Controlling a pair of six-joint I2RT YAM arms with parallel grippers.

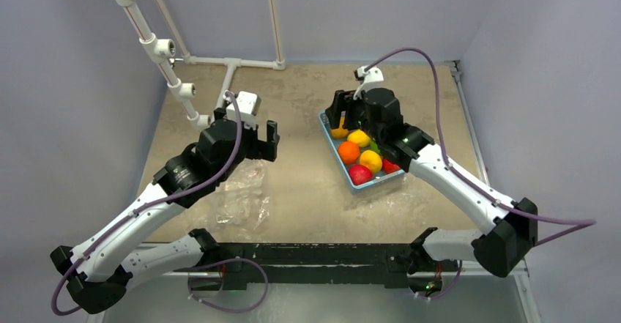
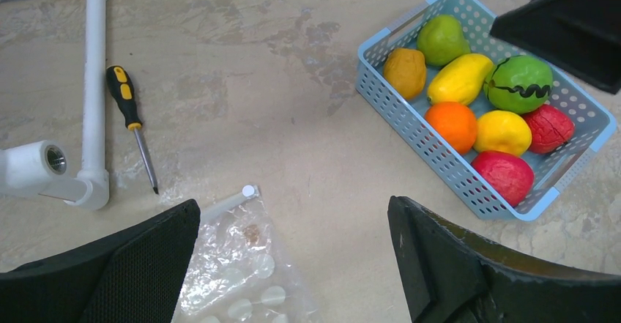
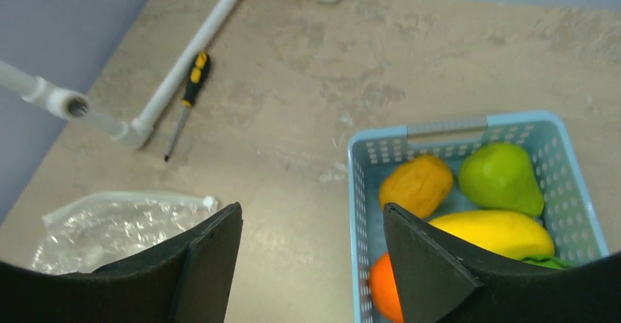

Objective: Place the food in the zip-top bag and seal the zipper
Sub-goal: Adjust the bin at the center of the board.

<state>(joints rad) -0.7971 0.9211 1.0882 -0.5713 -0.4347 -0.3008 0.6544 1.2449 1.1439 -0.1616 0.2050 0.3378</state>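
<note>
So, no food bagged yet. Bag lies flat on the table nearest the bases; zipper maybe shut, hard to tell. Left gripper open, empty, over its far end. Further out, fruit all in basket, right gripper open above. Next: drop onto one fruit, close.
</note>
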